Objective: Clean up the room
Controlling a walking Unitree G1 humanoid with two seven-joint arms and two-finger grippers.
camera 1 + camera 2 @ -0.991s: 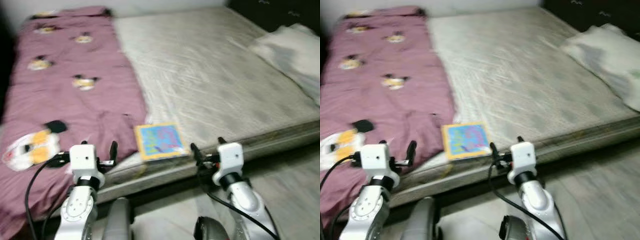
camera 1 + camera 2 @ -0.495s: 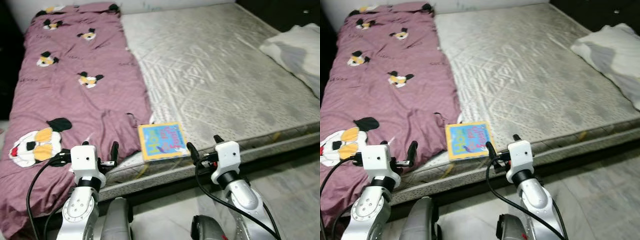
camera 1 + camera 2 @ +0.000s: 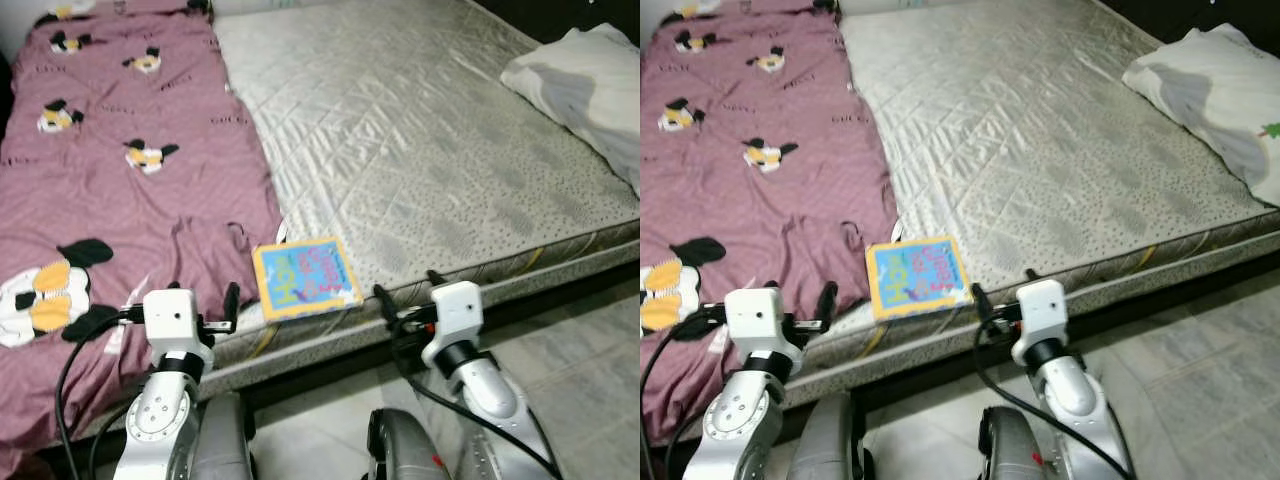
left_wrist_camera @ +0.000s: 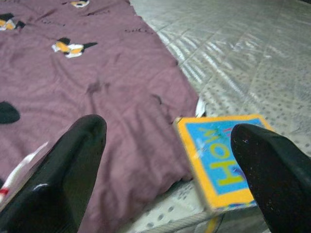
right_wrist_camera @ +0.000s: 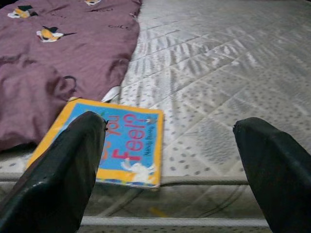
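A small book (image 3: 303, 277) with a blue cover and yellow border lies flat at the near edge of the mattress (image 3: 420, 140), beside the purple cartoon-print blanket (image 3: 110, 190). My left gripper (image 3: 205, 315) is open, held just short of the bed edge, left of the book (image 4: 221, 155). My right gripper (image 3: 405, 300) is open too, at the bed edge a little right of the book (image 5: 114, 143). Neither touches anything.
A white pillow (image 3: 590, 90) lies at the far right of the bed. The mattress side (image 3: 520, 270) runs across in front of me, with pale tiled floor (image 3: 580, 370) below on the right.
The camera has shifted and steadied, so the bed sits slightly higher and sharper in view. The book now appears slightly further left between my grippers. Both grippers stay open.
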